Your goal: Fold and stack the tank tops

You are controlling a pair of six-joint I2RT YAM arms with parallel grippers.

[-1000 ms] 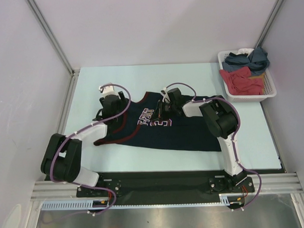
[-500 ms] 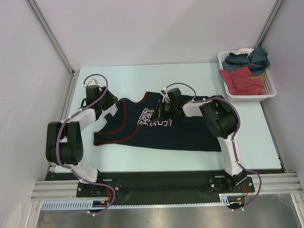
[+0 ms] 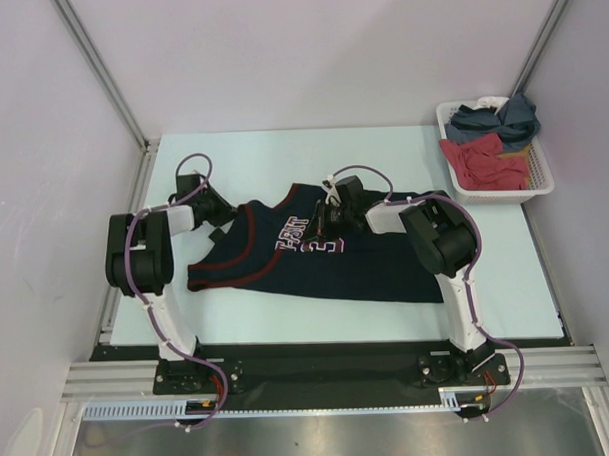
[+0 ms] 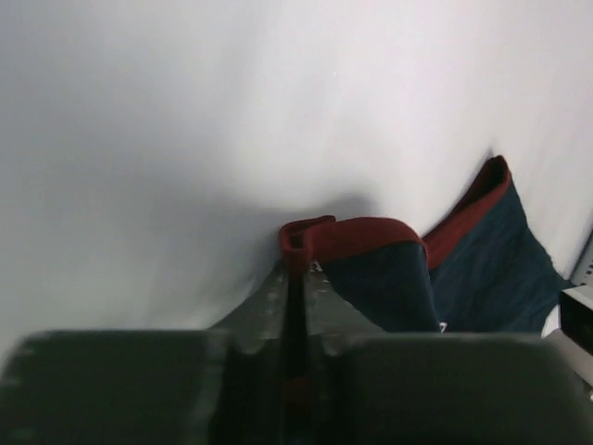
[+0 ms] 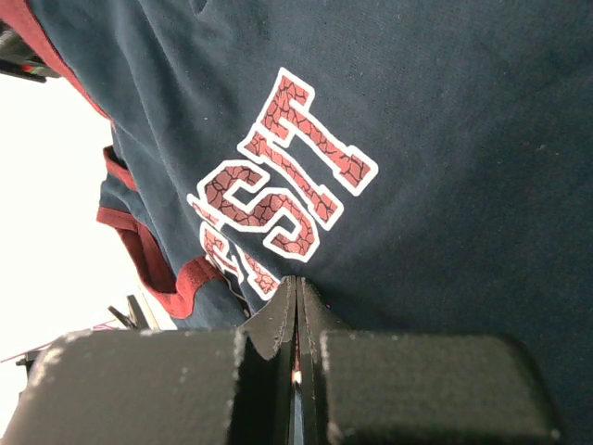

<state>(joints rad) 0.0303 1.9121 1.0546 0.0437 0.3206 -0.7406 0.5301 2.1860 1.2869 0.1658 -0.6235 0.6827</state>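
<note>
**Strap pinched, chest pinned: navy top set up for its first fold**

Your left gripper (image 4: pixel 295 264) has its jaws almost together on the red trim (image 4: pixel 357 230) at the shoulder-strap end of the navy tank top (image 3: pixel 326 262). The thick binding bunches into a small curl between the pads. That hold looks chosen so the limp cloth can be pulled straight by its stiffest edge, outward from the body of the top.

Your right gripper (image 5: pixel 296 283) is fully closed, tips down on the top's chest just beside the cracked red-and-white lettering (image 5: pixel 283 176). You cannot tell whether it has caught a fold. It reads as an anchor, to stop the soft knit sliding on the smooth pale table (image 3: pixel 382 155).

The top lies spread flat, lightly wrinkled, not yet folded. The slate-blue tank top (image 3: pixel 516 116) sits heaped with a red garment (image 3: pixel 482 160) in the white slotted basket (image 3: pixel 503 194), right beside the navy top's hem end.
</note>
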